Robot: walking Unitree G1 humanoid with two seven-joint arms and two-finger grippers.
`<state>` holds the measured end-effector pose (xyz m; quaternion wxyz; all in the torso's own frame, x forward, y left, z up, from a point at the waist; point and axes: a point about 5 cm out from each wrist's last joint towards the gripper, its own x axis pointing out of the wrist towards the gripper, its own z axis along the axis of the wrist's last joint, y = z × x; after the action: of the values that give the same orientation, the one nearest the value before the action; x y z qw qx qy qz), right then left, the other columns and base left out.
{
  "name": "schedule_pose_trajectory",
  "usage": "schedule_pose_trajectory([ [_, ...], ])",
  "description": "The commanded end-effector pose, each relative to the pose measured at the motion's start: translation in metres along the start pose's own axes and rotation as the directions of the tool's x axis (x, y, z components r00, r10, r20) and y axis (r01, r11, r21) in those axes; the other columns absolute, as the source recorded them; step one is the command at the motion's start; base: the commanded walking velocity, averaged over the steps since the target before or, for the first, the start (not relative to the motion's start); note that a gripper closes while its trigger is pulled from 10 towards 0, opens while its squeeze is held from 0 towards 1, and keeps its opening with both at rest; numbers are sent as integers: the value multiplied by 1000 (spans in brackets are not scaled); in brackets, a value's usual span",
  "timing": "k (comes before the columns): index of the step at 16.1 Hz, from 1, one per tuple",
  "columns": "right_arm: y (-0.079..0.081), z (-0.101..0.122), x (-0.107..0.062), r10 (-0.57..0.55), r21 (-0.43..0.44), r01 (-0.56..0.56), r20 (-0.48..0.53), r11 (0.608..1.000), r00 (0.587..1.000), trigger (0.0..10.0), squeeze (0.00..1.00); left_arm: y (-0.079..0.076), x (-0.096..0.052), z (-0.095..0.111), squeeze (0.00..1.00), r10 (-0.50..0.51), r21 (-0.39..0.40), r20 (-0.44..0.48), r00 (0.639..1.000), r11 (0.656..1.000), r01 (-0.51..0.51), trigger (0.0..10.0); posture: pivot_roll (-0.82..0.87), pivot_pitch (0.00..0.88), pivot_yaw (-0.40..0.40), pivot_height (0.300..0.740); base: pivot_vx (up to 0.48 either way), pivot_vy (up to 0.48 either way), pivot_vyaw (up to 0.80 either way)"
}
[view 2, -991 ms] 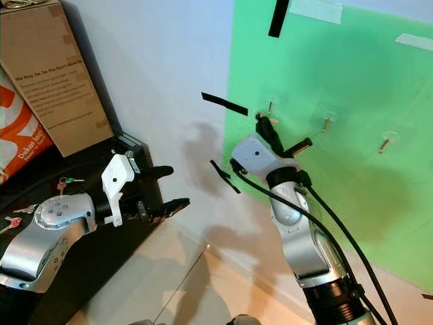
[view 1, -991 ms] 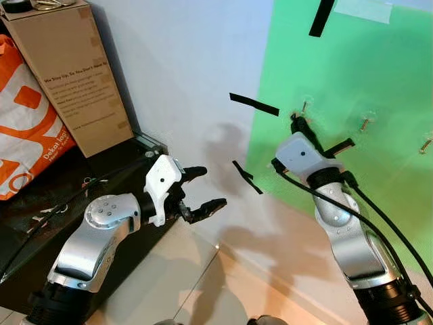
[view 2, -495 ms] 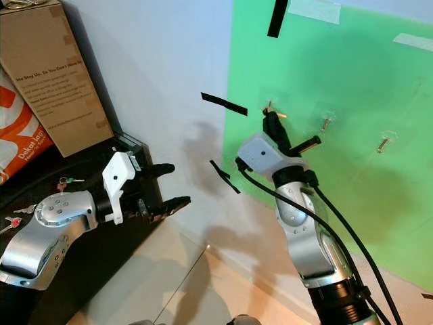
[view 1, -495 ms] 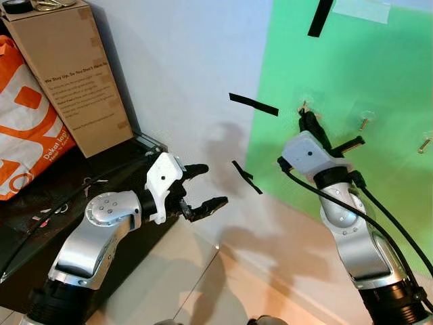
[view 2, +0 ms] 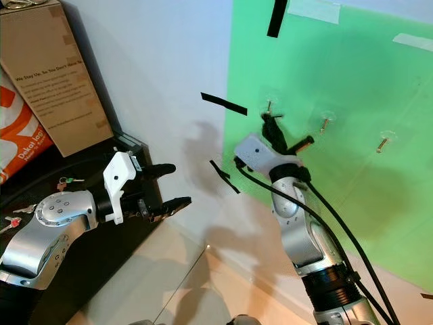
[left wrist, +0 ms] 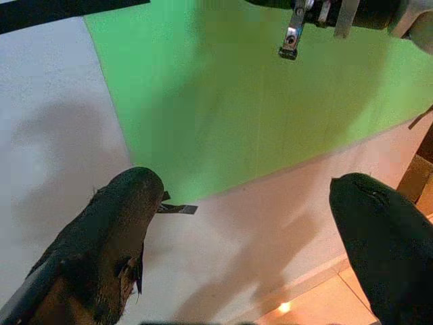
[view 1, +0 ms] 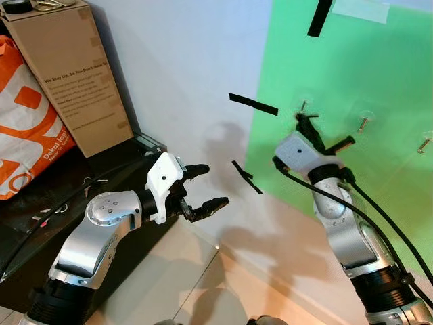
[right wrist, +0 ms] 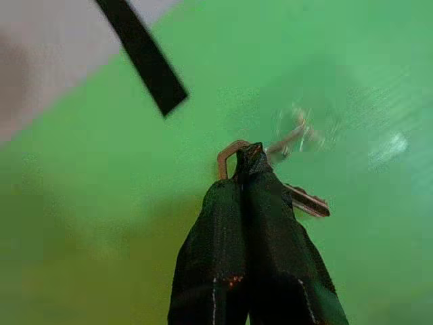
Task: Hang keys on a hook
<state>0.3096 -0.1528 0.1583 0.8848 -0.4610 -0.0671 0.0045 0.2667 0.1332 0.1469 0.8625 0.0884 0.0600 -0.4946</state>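
Your left end effector (view 1: 203, 185) is hovering with fingers spread, holding nothing. Your right end effector (right wrist: 252, 157) is pinching the keys (right wrist: 304, 200) against the green sheet (view 1: 379, 74), ring just beside the leftmost hook (right wrist: 295, 134).

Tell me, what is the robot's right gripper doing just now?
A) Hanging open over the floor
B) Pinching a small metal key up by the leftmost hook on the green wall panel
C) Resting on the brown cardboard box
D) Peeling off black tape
B: the right gripper, fingers pressed together, pinches the small metal key just beside the leftmost hook on the green wall panel.
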Motion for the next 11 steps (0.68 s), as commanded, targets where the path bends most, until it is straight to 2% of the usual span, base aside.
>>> schedule_pose_trajectory([
  [1,-3,-4,0,-20,-25,19,-18,1000,1000,10000,0,1,1,3,0,-10,19,-5,1000,1000,10,10000,-35,0,16,740,0,0,0],
  [6,-5,-12,-2,-29,-29,27,-51,999,998,10000,0,1,2,2,0,-16,19,-5,1000,1000,16,10000,-39,0,18,740,0,0,0],
  [7,-6,-11,-3,-37,-8,37,-43,999,998,10000,0,1,2,2,0,-16,19,-6,1000,1000,16,10000,-39,0,18,740,0,0,0],
  [8,-8,-7,-3,-58,76,59,-17,995,998,10000,0,1,2,2,0,-17,20,-7,1000,1000,17,10000,-37,0,18,740,0,0,0],
  [11,-10,-2,-5,-73,106,70,25,992,997,10000,0,1,2,2,0,-16,20,-7,1000,1000,16,10000,-37,0,18,740,0,0,0],
])
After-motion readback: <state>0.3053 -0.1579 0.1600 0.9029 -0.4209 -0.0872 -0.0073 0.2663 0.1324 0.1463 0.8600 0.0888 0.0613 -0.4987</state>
